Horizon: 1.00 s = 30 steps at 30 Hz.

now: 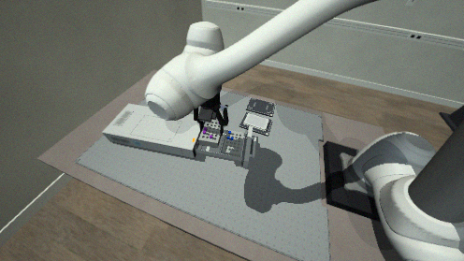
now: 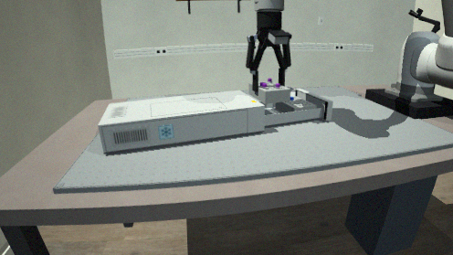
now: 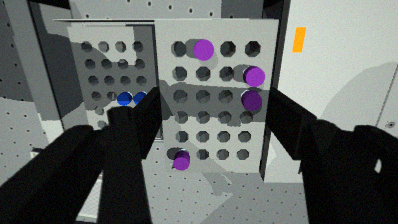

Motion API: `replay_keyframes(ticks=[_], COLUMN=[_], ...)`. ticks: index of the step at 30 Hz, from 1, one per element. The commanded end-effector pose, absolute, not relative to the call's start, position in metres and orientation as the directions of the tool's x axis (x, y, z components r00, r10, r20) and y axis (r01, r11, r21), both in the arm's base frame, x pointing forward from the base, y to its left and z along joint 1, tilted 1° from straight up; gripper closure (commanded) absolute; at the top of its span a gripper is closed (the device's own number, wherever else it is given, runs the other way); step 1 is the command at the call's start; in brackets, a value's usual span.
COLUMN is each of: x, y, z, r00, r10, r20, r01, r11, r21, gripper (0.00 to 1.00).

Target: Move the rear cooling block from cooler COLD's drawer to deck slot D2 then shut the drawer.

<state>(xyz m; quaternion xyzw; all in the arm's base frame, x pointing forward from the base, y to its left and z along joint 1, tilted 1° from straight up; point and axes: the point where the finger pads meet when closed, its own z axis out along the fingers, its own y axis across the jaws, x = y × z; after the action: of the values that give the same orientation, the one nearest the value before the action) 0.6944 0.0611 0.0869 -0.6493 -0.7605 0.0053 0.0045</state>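
Note:
My gripper (image 1: 211, 120) (image 2: 268, 82) (image 3: 213, 102) is shut on the rear cooling block (image 1: 209, 136) (image 2: 273, 95) (image 3: 214, 82). It holds the block level, a little above the rear part of the open drawer (image 2: 299, 114) of COLD (image 1: 145, 130) (image 2: 183, 115). Several purple tubes (image 3: 203, 49) (image 3: 254, 76) (image 3: 181, 161) stand in the block's bores. The front block (image 1: 232, 145) (image 2: 299, 104) (image 3: 110, 75), with blue tubes (image 3: 124, 98), lies flat in the drawer near the handle (image 1: 248, 151). COLD's orange lamp (image 1: 193, 139) (image 3: 299, 39) is lit. Deck slot D1 (image 1: 256, 123) and slot D2 (image 1: 261, 107) lie beyond the drawer.
COLD stands on a grey mat (image 1: 187, 191) (image 2: 274, 154) on the table. The robot's base (image 1: 412, 195) and its black plinth (image 1: 339, 177) are at the right. The arm's wrist (image 1: 187, 83) hangs over COLD.

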Motion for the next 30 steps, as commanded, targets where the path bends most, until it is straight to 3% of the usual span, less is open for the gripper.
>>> replay_keyframes(ticks=[1, 30], x=[0.697, 0.697], y=[0.060, 0.060], z=[0.095, 0.131], r00=[-0.155, -0.155], r10=[0.988, 0.988], r20=[0.002, 0.002], r01=[0.988, 0.988], r11=[0.155, 0.155], r21=[-0.008, -0.008], gripper=[0.90, 0.90])
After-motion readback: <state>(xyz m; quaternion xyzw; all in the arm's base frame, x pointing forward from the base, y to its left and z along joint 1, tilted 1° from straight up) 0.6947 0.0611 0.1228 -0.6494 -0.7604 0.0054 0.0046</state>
